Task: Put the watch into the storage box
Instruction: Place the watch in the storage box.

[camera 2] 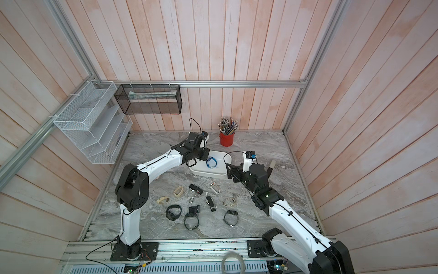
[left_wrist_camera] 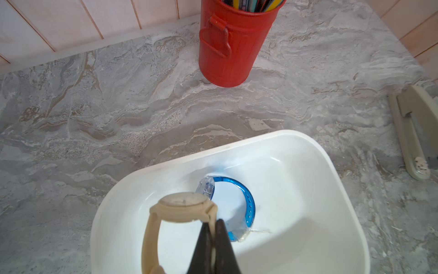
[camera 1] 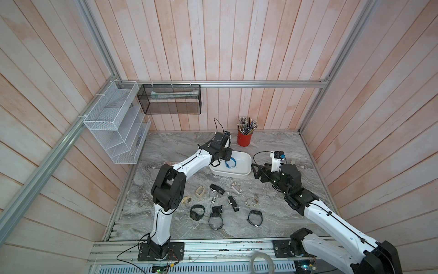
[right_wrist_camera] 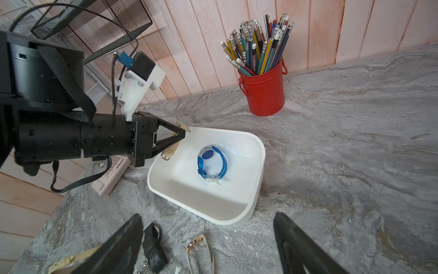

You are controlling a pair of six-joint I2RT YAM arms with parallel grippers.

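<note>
The marble bench [left_wrist_camera: 118,106] carries the white storage box [left_wrist_camera: 237,147], with a blue watch [left_wrist_camera: 247,208] lying inside it. The right claw [camera 1: 256,171] hangs released just beside the box. The left claw [left_wrist_camera: 214,227] is clenched on the strap of the cream watch [left_wrist_camera: 182,206], which dangles from its tips over one end of the box.

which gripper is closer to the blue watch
Left. The left gripper, shut on a cream watch, hangs over the storage box beside the blue watch; the right gripper stands open outside the box.
</note>
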